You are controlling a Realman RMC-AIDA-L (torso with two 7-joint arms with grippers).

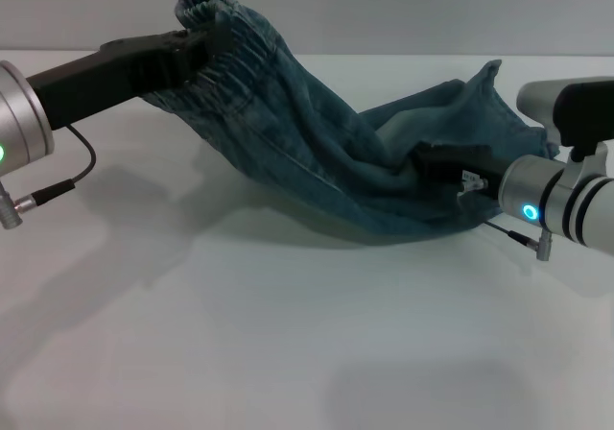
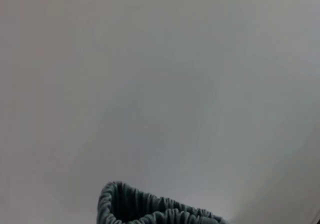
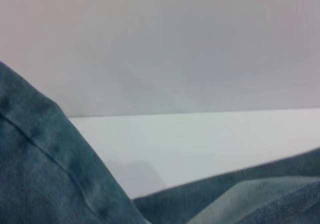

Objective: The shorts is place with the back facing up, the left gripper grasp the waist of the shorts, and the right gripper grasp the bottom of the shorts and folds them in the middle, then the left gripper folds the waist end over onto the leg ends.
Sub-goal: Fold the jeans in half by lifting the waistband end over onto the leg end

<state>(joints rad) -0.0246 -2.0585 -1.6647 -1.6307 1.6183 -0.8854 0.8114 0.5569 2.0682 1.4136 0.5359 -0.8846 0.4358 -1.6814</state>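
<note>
Head view alone shows both end effectors, left (image 1: 206, 41) and right (image 1: 432, 158), clenching shorts (image 1: 317, 152).

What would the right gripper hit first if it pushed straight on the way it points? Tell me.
Denim. The right gripper points toward the robot's left, already buried in the shorts, so it would push into more bunched cloth. Beyond that lies the left gripper at the waist, seemingly higher, though depth is unclear.
</note>
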